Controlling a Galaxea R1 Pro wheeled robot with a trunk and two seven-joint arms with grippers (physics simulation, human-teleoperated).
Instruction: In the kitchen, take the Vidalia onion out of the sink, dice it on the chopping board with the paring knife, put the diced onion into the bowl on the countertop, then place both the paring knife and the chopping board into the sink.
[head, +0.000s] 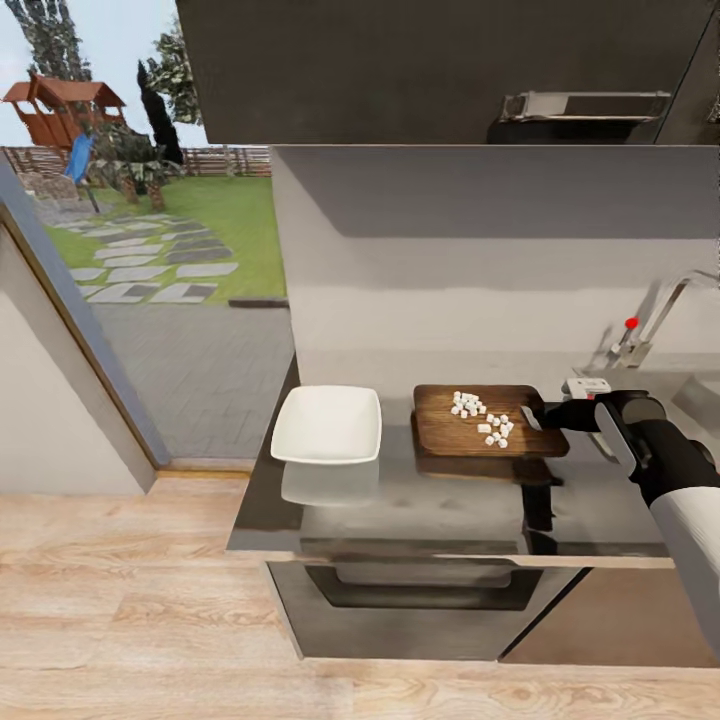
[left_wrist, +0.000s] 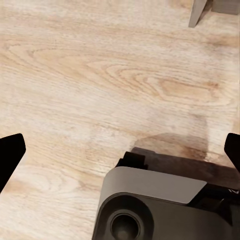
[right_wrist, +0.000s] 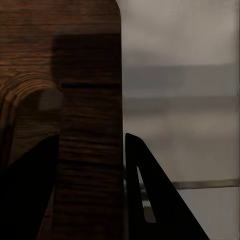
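Looking down from the head camera, you see the chopping board (head: 490, 421) held just above the grey table (head: 420, 505), with small white diced onion pieces (head: 482, 417) scattered on its top; the white bowl (head: 328, 424) stands just beside it, apart, with nothing in it. Your right claw (head: 537, 416) grips the board's edge nearest the sink (head: 697, 395). At the left wrist, your left claw (left_wrist: 120, 150) hangs wide open over the wooden floor (left_wrist: 100, 75). At the right wrist, both dark fingers (right_wrist: 150, 200) bracket the board's brown wood.
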